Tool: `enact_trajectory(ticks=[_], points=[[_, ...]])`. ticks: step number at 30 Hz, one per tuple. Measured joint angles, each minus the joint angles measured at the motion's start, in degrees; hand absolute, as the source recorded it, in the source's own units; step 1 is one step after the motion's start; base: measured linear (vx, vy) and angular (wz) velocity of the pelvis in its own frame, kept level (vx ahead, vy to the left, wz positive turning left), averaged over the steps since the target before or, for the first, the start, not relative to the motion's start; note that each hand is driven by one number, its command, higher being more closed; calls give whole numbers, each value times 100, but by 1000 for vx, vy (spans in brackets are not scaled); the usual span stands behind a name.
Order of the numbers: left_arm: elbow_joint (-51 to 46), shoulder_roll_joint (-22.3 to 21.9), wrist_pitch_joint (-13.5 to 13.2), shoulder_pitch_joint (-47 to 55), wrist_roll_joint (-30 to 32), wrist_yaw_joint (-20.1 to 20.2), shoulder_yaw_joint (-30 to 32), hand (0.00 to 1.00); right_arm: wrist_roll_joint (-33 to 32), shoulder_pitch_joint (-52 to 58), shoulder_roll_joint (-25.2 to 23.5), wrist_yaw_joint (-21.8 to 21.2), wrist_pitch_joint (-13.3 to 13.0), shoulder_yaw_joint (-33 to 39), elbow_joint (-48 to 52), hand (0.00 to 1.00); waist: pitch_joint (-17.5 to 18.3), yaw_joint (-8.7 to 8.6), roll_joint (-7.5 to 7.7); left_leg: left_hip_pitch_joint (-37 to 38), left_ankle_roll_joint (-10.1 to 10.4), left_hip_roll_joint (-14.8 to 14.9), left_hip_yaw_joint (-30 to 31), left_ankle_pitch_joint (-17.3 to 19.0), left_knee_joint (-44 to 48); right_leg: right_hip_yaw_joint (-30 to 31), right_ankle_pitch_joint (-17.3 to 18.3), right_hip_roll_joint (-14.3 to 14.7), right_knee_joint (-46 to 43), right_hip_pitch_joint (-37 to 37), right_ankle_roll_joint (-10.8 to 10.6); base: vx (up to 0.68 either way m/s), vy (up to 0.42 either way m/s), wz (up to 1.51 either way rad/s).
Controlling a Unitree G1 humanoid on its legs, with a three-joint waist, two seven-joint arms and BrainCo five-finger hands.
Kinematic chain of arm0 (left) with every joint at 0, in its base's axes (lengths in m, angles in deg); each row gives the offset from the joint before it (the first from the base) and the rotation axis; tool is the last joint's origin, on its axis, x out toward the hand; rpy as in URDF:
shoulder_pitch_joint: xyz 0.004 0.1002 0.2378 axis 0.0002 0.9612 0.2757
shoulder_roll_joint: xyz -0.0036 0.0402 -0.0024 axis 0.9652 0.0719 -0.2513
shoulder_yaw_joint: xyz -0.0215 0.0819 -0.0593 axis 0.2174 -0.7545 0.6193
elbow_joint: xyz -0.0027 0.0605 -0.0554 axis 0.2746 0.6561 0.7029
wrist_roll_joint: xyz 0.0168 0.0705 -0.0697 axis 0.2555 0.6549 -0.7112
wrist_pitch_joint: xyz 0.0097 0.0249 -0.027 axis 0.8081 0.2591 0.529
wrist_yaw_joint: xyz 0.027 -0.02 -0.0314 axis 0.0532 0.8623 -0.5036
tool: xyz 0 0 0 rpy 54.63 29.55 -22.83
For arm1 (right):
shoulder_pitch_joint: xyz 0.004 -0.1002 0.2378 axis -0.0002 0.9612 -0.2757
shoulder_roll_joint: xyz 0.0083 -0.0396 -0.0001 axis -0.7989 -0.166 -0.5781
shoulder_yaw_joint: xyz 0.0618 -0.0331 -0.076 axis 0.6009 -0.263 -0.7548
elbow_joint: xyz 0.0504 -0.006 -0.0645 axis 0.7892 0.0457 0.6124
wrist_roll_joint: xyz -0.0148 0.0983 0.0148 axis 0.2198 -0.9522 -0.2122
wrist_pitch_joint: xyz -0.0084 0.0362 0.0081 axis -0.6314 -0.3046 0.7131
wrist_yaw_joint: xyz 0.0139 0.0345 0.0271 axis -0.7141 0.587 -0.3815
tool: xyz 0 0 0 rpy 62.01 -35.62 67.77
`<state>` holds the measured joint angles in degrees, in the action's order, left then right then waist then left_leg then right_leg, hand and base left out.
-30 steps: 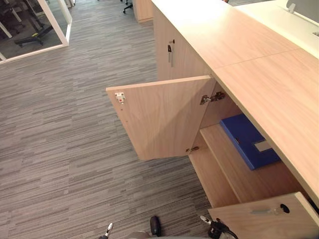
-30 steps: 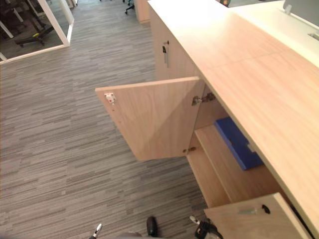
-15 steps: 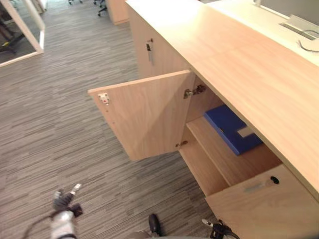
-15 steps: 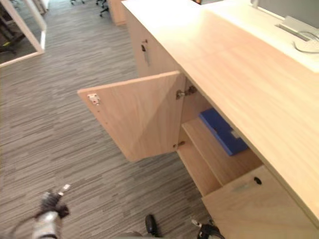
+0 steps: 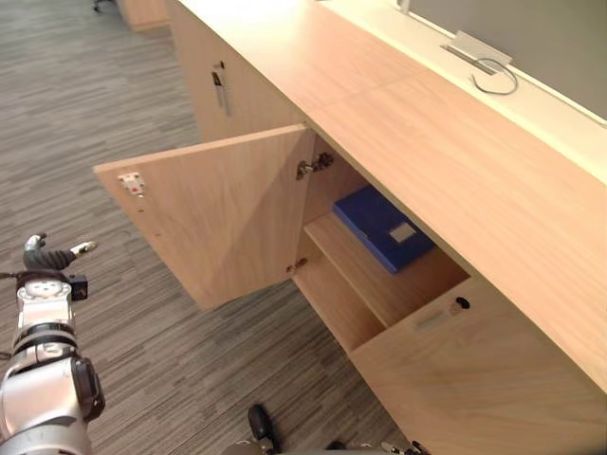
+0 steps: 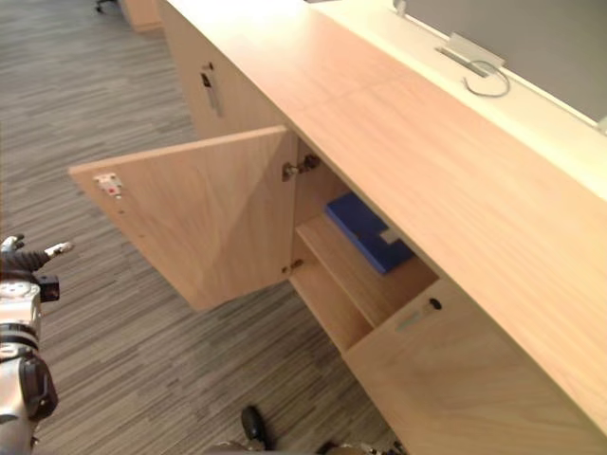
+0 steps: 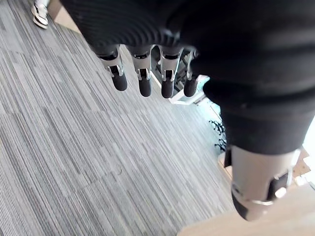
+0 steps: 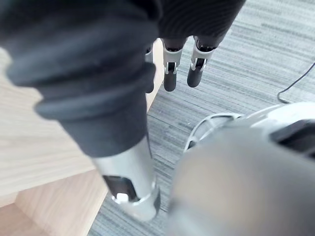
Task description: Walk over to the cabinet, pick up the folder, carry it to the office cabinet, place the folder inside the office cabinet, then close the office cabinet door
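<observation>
- Light wood-grain office cabinet (image 5: 455, 161) runs along the right side, standing on grey striped carpet (image 5: 95, 114).
- One compartment is exposed: its door (image 5: 218, 218) is swung wide out over the carpet, inner face showing, with a small white catch plate (image 5: 133, 184) near its free top corner.
- Hinges counted on that door: two, upper (image 5: 313, 166) and lower (image 5: 296, 266).
- Inside: one shelf (image 5: 379, 284) splits the compartment into an upper and a lower level.
- Contents: one blue folder (image 5: 379, 223), lying flat on the shelf in the upper level, with a pale label (image 5: 403, 232) on its cover. Nothing can be made out in the visible part of the lower level.
- A second door (image 5: 474, 379), nearer the robot, is shut; one keyhole (image 5: 461, 304) near its top edge.
- A third door farther along is shut, with one metal handle (image 5: 220, 90).
- Left hand (image 5: 47, 258) is low over the carpet, well apart from the open door; its fingers (image 7: 142, 73) are straight and spread, holding nothing.
- Right hand (image 8: 170, 69) hangs beside a wood panel, fingers straight, holding nothing.
</observation>
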<state>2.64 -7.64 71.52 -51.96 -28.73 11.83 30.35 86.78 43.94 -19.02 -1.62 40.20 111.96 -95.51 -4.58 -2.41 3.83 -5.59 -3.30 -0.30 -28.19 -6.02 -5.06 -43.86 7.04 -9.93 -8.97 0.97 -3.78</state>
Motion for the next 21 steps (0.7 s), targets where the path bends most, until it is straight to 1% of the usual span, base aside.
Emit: enact_trajectory(ticks=[2,4,5,7,8,9,10,12,13,15,16,20,21], points=[[127,0,11,-192,-6,111,-316,0,0,70,-6,-34,-27,-127,4,0,-30,-57,54,-28,-9,25,-41,-6,1,17,-5,17,2,-42,5,-32,1,-13],[126,0,11,-367,-6,167,-658,0,3,90,-12,-49,-38,-203,8,0,-48,-59,105,-50,-9,47,-55,-9,2,20,-10,39,3,-66,13,0,0,0],[127,0,10,-578,-16,187,-961,0,2,90,-22,-59,-50,-233,14,0,-79,-65,158,-65,-7,64,-61,-11,2,20,-14,54,4,-88,20,-33,-17,0],[126,2,6,-832,-14,208,-1273,0,1,91,-32,-61,-72,-245,26,0,-107,-89,201,-116,-3,78,-67,-16,2,24,-15,67,4,-146,21,-13,-6,-2],[127,44,-5,-1112,7,213,-1569,0,-2,93,-36,-53,-76,-383,126,0,-165,-89,250,-173,-5,91,-89,-28,3,41,-25,77,7,-205,36,-22,-10,-6],[128,83,-7,-1203,15,213,-1669,0,-3,93,-43,-53,-78,-431,181,0,-196,-91,274,-173,-5,98,-106,-28,3,53,-30,82,9,-211,43,-23,-9,-12],[197,156,33,-1371,14,130,-1732,0,-3,93,-66,-52,-87,-458,233,0,-230,-111,322,-172,-5,110,-135,-28,4,80,-44,93,13,-229,62,-21,-8,-19],[294,525,39,-1780,8,71,-2069,0,-30,104,-92,-40,-100,-594,240,0,-303,-95,440,-226,-4,174,-239,-28,5,200,-110,154,20,-343,125,-22,-8,-22],[294,624,37,-1932,4,57,-2174,0,-48,99,-96,-37,-113,-630,248,0,-326,-93,474,-250,-5,190,-254,-28,5,205,-131,167,25,-377,145,-15,-13,-12],[294,735,42,-2120,-6,30,-2335,0,-69,98,-114,-38,-157,-678,256,0,-357,-91,520,-238,-6,202,-276,-27,5,221,-165,176,37,-378,166,-9,-9,-6],[292,803,41,-2172,-6,29,-2495,0,-98,98,-145,-39,-199,-692,287,0,-372,-91,522,-239,-6,231,-275,-25,6,224,-220,182,43,-382,211,-7,-2,-3],[250,813,-18,-2199,-121,19,-2755,0,-121,100,-147,-43,-260,-932,432,0,-382,-76,538,-240,-8,258,-240,-25,6,227,-288,190,40,-381,219,-8,0,3],[177,810,-22,-2199,-511,120,-2965,0,-126,96,-90,-47,-264,-1080,433,0,-386,-27,534,-245,-7,257,-230,-25,7,234,-288,184,25,-380,218,-18,0,7]])
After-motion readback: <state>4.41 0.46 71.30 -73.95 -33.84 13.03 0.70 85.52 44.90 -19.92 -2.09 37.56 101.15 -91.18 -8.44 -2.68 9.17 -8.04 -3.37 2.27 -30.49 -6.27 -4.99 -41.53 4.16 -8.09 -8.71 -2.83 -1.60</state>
